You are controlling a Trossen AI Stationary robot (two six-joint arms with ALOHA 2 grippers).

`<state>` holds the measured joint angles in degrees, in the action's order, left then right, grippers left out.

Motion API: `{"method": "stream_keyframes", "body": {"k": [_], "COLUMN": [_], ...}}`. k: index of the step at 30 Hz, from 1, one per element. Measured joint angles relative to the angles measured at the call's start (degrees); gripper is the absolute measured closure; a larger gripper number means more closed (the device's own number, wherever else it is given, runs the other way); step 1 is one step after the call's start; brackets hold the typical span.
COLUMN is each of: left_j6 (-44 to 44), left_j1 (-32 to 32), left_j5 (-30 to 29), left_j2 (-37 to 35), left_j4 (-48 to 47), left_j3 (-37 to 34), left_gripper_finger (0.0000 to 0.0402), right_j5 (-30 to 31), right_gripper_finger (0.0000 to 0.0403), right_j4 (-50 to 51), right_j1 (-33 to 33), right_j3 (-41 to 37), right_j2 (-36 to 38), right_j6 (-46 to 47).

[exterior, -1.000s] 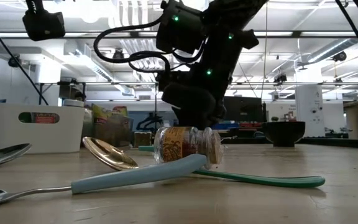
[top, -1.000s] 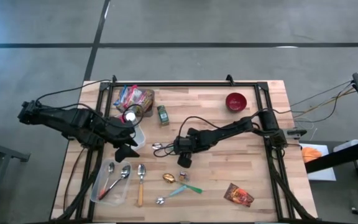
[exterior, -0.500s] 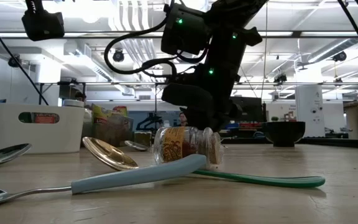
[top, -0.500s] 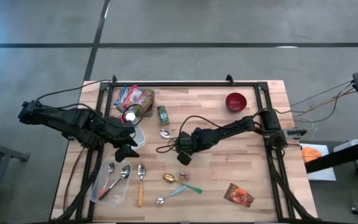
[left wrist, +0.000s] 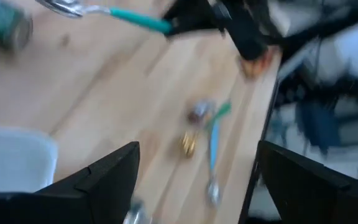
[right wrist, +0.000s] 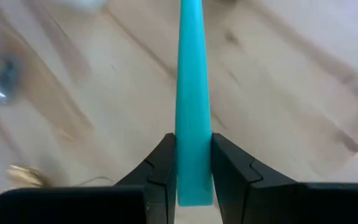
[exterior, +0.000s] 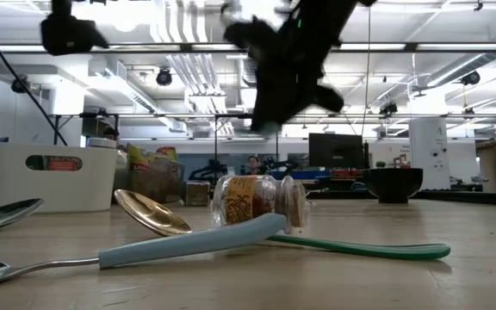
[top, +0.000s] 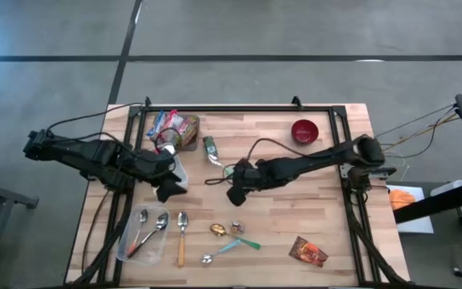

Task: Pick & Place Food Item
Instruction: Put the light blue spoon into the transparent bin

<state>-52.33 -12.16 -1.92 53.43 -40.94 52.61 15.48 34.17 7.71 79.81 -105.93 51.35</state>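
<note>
You're in a big open lab or workshop hall: concrete floor (top: 239, 32), ceiling strip lights (exterior: 455, 71), exposed ducts (exterior: 183, 73), monitors (exterior: 334, 149), framed wooden bench (top: 271, 217).

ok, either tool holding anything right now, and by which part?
The right tool is shut on the teal-handled spoon, pinching the end of its handle; the bowl end points away. The left tool is open and holds nothing.

Overhead looks straight down, low camera level (both share the table (top: 327, 217)).
</note>
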Motion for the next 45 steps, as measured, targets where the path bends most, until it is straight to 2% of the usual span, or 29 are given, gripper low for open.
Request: {"method": "stream_keyframes", "body": {"k": [4, 11, 14, 19, 25, 30, 33, 37, 43, 45], "left_j6": [-0.43, -0.38, -0.02, -0.06, -0.04, 5.23, 7.94, 8.91, 8.82, 8.37], "left_j1": [-0.02, -0.02, 0.32, 0.52, 1.11, 1.11, 1.17, 1.16, 1.16, 1.16], "left_j5": [-5.05, -13.0, -15.23, -16.15, -16.38, -16.49, -16.51, -16.49, -14.97, -14.11], "left_j2": [0.02, 1.38, 3.66, 9.15, 16.18, 19.62, 20.77, 21.46, 21.33, 21.22], "left_j4": [10.24, 41.79, 50.98, 57.94, 57.65, 57.89, 57.93, 57.88, 58.1, 58.09], "left_j3": [-1.7, -9.08, -11.06, -10.27, -5.46, -0.71, 1.38, 2.78, 2.98, 3.07], "left_gripper_finger": [0.0074, 0.0074, 0.0074, 0.0074, 0.0074, 0.0085, 0.0115, 0.0187, 0.0359, 0.0364], "right_j5": [4.46, 12.63, 15.52, 16.23, 16.38, 16.28, 16.79, 18.07, 19.0, 19.16], "right_gripper_finger": [0.0338, 0.0338, 0.0338, 0.0338, 0.0338, 0.0338, 0.0338, 0.0338, 0.0338, 0.0338], "right_j4": [-0.22, -8.68, -13.11, -18.63, -20.17, -20.92, -21.09, -21.31, -21.12, -21.13], "right_j1": [1.32, 4.47, 5.88, 6.71, 7.67, 9.69, 10.8, 11.88, 12.58, 12.58], "right_j3": [0.02, 0.02, 0.03, 0.28, 0.28, 0.28, 0.28, 0.29, 0.97, 1.39], "right_j2": [5.89, 14.06, 15.12, 15.03, 14.97, 14.97, 14.97, 15.11, 15.32, 15.32], "right_j6": [2.94, 4.96, 3.42, 1.19, -0.39, -1.78, -2.1, -2.48, -5.31, -6.23]}}
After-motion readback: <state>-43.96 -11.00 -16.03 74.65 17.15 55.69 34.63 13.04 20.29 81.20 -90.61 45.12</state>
